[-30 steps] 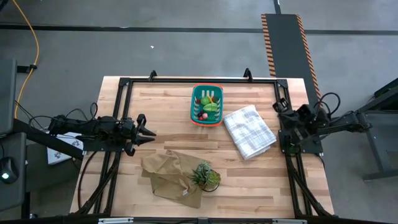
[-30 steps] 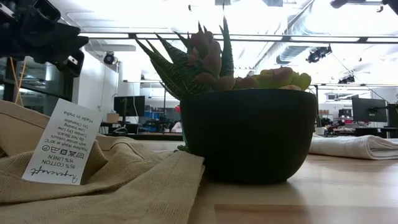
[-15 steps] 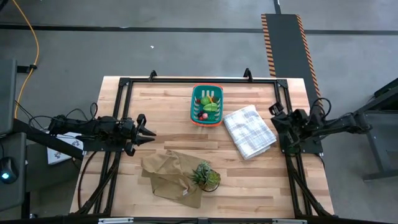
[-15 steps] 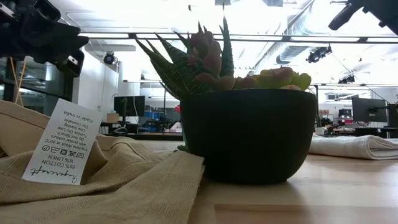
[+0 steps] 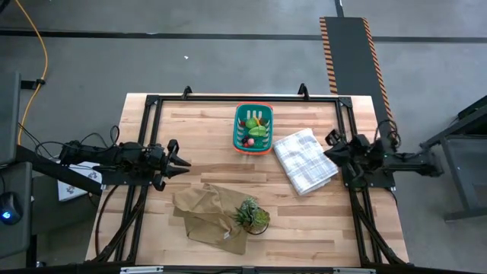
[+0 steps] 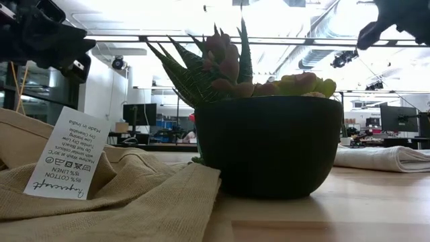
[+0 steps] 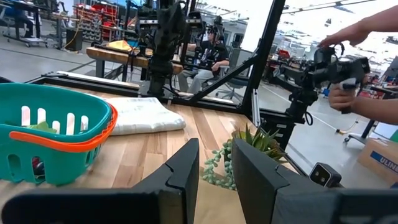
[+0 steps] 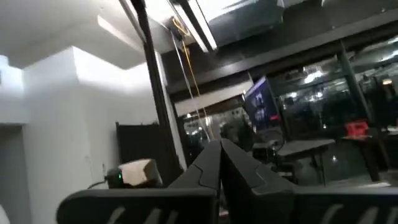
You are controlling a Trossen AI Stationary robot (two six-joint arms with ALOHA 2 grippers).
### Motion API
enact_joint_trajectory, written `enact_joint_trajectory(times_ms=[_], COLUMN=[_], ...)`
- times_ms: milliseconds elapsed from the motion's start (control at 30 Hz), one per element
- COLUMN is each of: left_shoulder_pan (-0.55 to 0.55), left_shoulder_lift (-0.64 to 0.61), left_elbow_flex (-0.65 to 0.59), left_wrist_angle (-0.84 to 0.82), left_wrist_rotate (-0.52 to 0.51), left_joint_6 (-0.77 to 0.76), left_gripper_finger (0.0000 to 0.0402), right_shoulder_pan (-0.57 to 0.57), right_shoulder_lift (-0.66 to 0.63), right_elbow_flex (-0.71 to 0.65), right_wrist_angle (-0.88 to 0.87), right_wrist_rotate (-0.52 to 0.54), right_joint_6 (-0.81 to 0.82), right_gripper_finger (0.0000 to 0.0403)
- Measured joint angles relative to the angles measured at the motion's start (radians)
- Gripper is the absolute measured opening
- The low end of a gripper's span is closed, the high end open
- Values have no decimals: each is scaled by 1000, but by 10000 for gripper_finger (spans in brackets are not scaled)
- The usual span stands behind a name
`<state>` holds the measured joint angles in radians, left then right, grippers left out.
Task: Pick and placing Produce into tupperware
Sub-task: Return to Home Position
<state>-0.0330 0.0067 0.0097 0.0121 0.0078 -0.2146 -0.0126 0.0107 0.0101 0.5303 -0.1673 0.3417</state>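
Wooden counter, grey floor around.

Left gripper: fingers parted, nothing between them; low over the counter's left part, pointing inward.

Right gripper: fingers pressed together, empty; high above the counter's right edge, just beside the white checked cloth.

Tupperware: teal, at the far middle, just beside the cloth.

Produce: green and red pieces, all inside the tupperware.

Tan cloth and potted plant: near front edge, plant just beside the cloth.
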Motion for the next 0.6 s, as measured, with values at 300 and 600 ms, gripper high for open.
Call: enact_joint_trajectory(times_ms=[300, 600], left_shoulder_pan=[0, 0], left_shoulder_lift=[5, 5], left_elbow_flex=[0, 0], left_wrist_angle=[1, 0], left_wrist_rotate=[0, 0], left_joint_6=[0, 0], left_gripper_finger=[83, 83], right_shoulder_pan=[-8, -8], right_shoulder_lift=[89, -1], right_elbow_flex=[6, 4], right_wrist_angle=[-64, -256], right_wrist_rotate=[-8, -7], right_joint_6=[-56, -169], right_gripper_finger=[0, 0])
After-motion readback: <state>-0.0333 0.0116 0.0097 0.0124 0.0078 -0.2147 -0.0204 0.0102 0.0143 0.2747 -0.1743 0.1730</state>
